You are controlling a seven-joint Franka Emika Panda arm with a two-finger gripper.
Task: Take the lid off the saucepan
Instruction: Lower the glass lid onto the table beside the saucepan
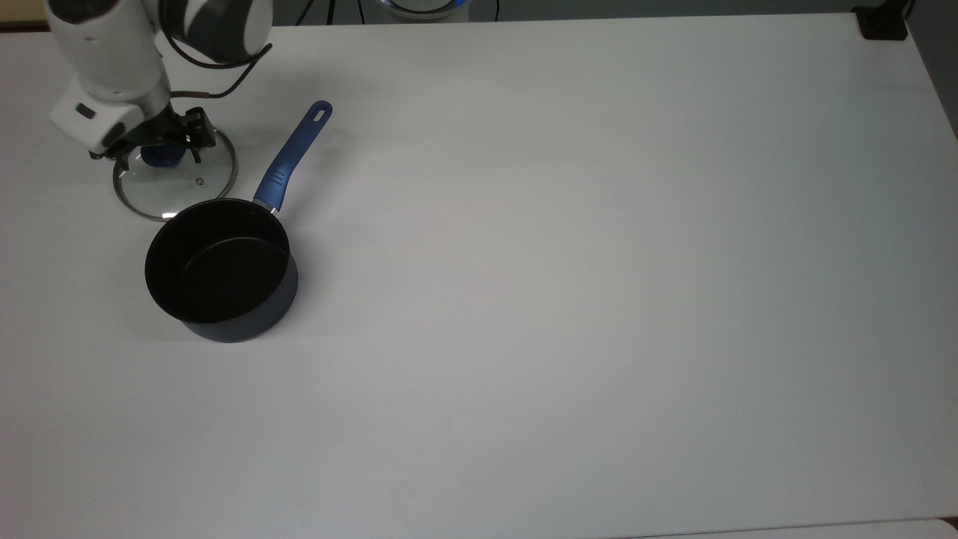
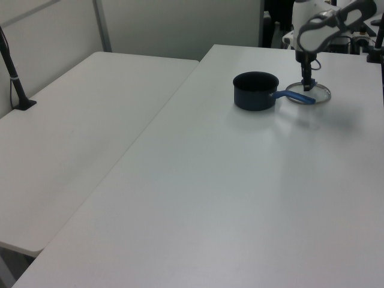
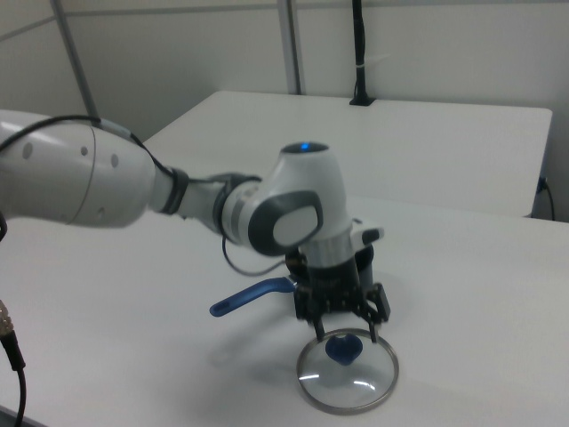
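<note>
Hovering right over the blue knob (image 3: 344, 348), the end effector (image 3: 343, 331) has its fingers spread apart, one on either side of the knob and gripping nothing, as the right view shows. The glass lid (image 1: 177, 184) lies flat on the white bench (image 1: 569, 284), off the pot. It sits just beside the saucepan (image 1: 221, 268), towards the top view's upper left of the pot, and its metal rim runs so close to the saucepan's rim that I cannot tell whether the two touch. The saucepan itself stands open, black inside on show, with its long blue handle (image 1: 293, 156) angling away past the lid's edge in the top view; the left view has the handle crossing in front of the lid. Why set it there? Likely because a flat spot close to the pot keeps the glass safe and the handle clear. By my reading the task is all but finished: the lid is off and resting on the bench, and the open fingers suggest a release, leaving only a clean lift away without nudging the knob.
</note>
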